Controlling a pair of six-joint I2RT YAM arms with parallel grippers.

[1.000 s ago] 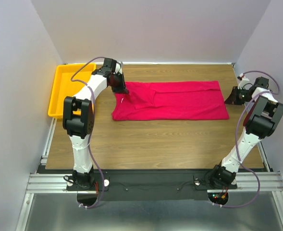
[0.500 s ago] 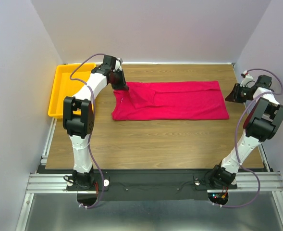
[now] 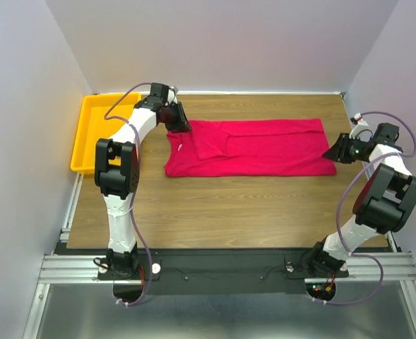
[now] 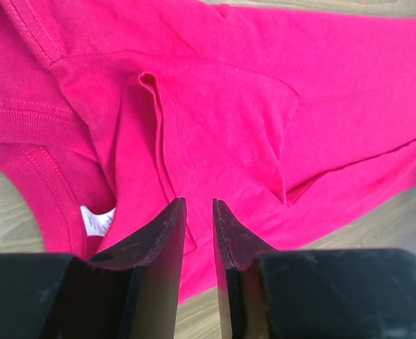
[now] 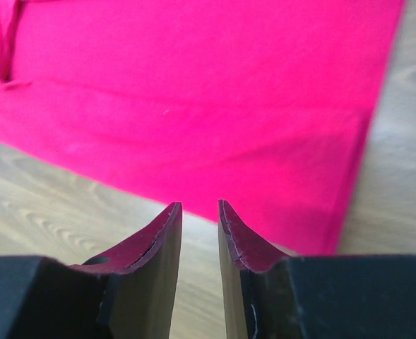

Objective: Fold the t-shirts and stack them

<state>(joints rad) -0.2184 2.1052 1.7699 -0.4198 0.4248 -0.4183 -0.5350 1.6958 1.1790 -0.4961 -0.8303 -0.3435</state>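
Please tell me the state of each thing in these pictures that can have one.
t-shirt: folded into a long strip, flat on the table, not held.
yellow tray: empty where visible.
left gripper: slightly open, holding nothing.
right gripper: slightly open, holding nothing.

t-shirt (image 4: 264, 106): matt knit cloth, ribbed collar, stitched hems.
bench (image 3: 229, 205): smooth wood-grain top, faint sheen.
tray (image 3: 94, 138): glossy yellow plastic.
my left tool (image 4: 199, 206): matt black, scuffed inner faces.
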